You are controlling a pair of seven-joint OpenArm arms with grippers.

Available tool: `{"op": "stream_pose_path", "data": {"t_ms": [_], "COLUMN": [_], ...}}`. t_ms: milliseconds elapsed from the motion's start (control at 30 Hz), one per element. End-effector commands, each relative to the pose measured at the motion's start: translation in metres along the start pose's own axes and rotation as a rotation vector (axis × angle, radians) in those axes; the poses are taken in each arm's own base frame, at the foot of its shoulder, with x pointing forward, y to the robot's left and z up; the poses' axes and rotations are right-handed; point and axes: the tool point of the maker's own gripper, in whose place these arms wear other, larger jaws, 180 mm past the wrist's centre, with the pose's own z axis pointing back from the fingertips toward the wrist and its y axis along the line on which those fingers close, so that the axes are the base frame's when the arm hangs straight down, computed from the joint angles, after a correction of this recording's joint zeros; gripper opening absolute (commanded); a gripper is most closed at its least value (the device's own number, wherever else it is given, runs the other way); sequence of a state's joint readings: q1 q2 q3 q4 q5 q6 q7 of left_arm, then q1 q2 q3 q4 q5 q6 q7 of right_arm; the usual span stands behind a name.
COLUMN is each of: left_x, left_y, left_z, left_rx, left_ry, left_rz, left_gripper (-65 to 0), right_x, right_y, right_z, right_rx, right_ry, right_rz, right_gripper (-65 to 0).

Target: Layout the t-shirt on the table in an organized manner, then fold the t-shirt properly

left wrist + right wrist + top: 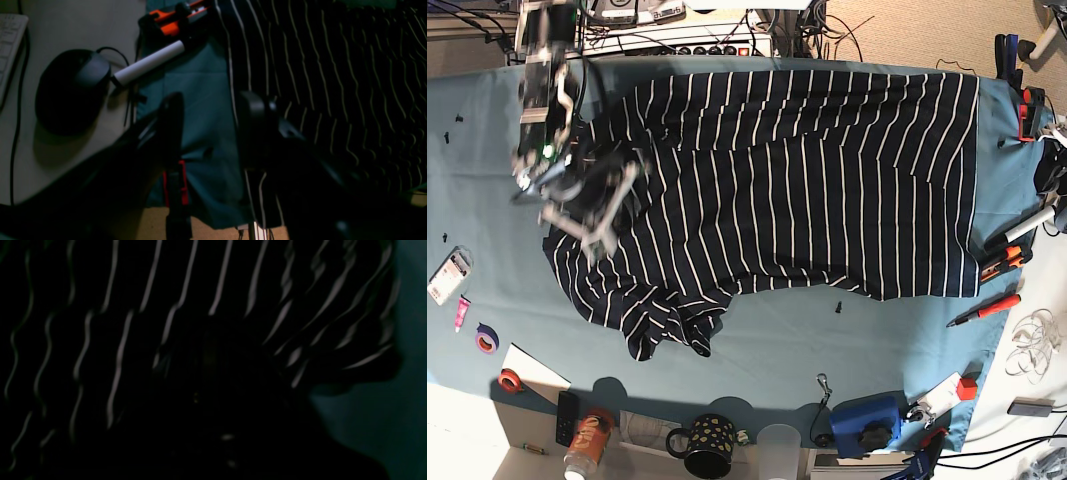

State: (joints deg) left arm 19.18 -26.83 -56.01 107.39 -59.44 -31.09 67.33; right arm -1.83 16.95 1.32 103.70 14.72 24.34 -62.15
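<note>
Base view, lower edge first: a speckled mug (707,446), a clear cup (777,443) and a blue box (864,420) stand along the near rim, outside my working area. Above them the table (777,345) shows bare teal cloth, smooth and matte, with one small black pin (838,306) in it.

The t-shirt (807,180) lies across the middle and upper part of the frame. Its fabric is dark navy, thin and soft, with narrow white stripes. The right-hand portion lies flat with a straight edge near the right border. The lower left portion is bunched into a crumpled fold (667,325), so I judge layout as unfinished.

My right gripper (587,205) sits at the left of the frame, on the shirt's left edge. Its jaws are fully closed. The right wrist view shows stripes converging into a dark pucker at the fingertips, which suggests a pinch of fabric, but the view is too dark to confirm a hold. A grip at this edge would serve to pull the bunched side outward and flat.

My left gripper (208,128) is barely in the base view, at its right border. In the left wrist view its jaws stand partly open and hold nothing, straddling the shirt's straight edge over teal cloth. A white-handled tool (148,63) and a black mouse (71,90) lie beyond, upper left.
</note>
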Motion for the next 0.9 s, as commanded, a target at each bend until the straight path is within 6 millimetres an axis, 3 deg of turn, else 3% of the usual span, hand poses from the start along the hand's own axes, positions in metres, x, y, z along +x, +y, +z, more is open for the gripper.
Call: {"op": "stream_pose_path", "data": {"t_ms": [0, 333, 467, 633, 767, 867], "left_x": [0.015, 0.015, 0.015, 0.015, 0.013, 0.009], "left_y": [0.0, 0.0, 0.0, 0.0, -0.002, -0.004], "left_z": [0.005, 0.005, 0.005, 0.004, 0.003, 0.002], "left_rx": [-0.001, -0.001, -0.001, -0.002, -0.006, -0.011], "left_ry": [-0.044, -0.044, -0.041, -0.045, -0.047, -0.049], "left_rz": [-0.028, -0.028, -0.028, -0.025, -0.014, 0.001], "left_gripper": [-38.0, -38.0, -38.0, -38.0, -38.0, -38.0], "right_x": [0.015, 0.026, 0.031, -0.006, -0.049, -0.084], "right_y": [-0.014, -0.031, -0.054, -0.087, -0.094, -0.1], "right_z": [0.005, 0.01, 0.035, 0.066, 0.089, 0.106], "right_rx": [-0.047, -0.104, -0.133, -0.165, -0.124, -0.135], "right_ry": [-0.039, -0.07, -0.14, -0.144, -0.074, 0.006], "right_rz": [0.007, -0.028, -0.128, -0.269, -0.353, -0.366], "right_gripper": [-65.0, -65.0, -65.0, -65.0, -65.0, -50.4]}}
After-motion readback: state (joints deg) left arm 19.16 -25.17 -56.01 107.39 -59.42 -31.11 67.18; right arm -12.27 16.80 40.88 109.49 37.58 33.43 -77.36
